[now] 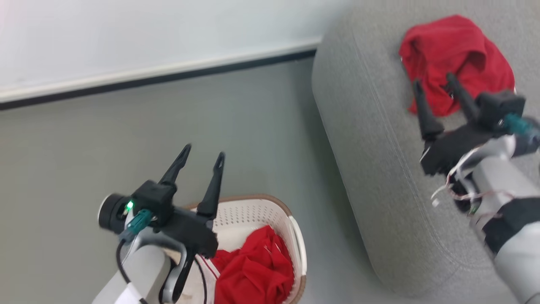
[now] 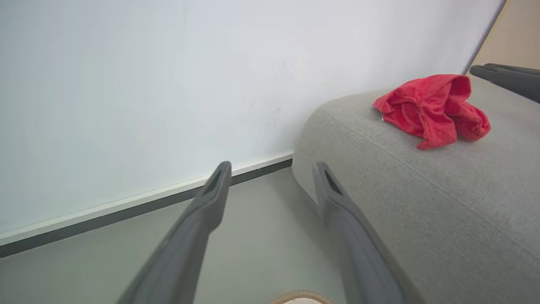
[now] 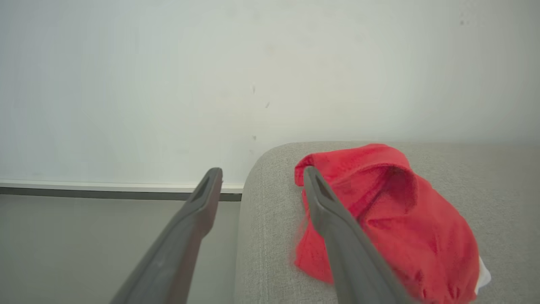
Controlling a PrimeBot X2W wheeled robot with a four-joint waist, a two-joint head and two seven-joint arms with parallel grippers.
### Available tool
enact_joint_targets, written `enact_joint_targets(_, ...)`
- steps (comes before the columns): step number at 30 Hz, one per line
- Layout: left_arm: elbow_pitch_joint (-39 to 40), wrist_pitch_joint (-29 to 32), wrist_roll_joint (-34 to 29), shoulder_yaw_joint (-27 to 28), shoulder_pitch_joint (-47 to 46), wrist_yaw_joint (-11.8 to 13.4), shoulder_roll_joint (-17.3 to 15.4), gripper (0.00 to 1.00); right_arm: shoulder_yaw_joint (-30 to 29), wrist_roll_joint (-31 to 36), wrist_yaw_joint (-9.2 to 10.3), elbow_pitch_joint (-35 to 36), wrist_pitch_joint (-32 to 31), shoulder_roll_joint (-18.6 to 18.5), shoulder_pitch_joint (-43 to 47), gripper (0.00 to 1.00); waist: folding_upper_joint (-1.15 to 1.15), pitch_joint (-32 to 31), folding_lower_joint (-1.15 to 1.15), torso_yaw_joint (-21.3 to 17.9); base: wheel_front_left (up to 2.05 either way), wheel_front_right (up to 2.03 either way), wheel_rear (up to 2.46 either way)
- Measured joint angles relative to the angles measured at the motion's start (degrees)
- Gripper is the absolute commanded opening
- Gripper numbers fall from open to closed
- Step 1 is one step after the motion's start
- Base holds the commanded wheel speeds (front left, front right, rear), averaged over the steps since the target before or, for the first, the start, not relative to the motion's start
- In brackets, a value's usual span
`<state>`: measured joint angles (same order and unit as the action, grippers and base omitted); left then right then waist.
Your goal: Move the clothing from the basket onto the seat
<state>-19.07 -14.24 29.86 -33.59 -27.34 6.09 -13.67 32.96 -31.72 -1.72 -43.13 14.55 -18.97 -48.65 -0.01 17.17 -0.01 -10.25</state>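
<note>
One red clothing piece (image 1: pixel 457 59) lies bunched on the grey seat (image 1: pixel 379 147), at its far end near the wall. My right gripper (image 1: pixel 434 80) hovers just over that piece's near edge, open, with nothing between its fingers. In the right wrist view the same clothing piece (image 3: pixel 400 219) spreads under and beside the right finger. A second red clothing piece (image 1: pixel 253 266) with thin white stripes sits in the cream basket (image 1: pixel 295 236) on the floor. My left gripper (image 1: pixel 202 152) is open and empty, raised above the basket's far rim. The left wrist view shows the clothing piece (image 2: pixel 434 107) on the seat (image 2: pixel 422 202).
Grey floor (image 1: pixel 147 139) stretches between basket and seat. A white wall with a dark skirting strip (image 1: pixel 160 76) runs behind both. The seat's rounded edge and stitched seam (image 1: pixel 396 160) face the basket.
</note>
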Motion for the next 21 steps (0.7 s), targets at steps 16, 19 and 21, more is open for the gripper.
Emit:
enact_joint_targets(16,-0.3,0.0,2.7,10.4,17.0,1.0,-2.2,1.0,-1.1,1.2,6.44,14.3,0.0,3.8,22.1,1.0,0.0,-12.8,0.0,6.0,0.0,0.0,0.0)
enact_joint_targets(19,1.6,0.0,2.7,12.5,20.5,1.0,-2.4,1.0,-1.1,3.1,7.64,18.1,0.0,3.5,26.5,1.0,0.0,-15.1,0.0,6.7,0.0,0.0,0.0)
enact_joint_targets(21,2.9,-0.1,2.2,14.3,22.7,1.0,-2.3,1.0,-1.3,3.6,8.01,20.6,0.0,3.2,29.6,1.0,0.0,-16.3,0.0,7.1,0.0,0.0,0.0)
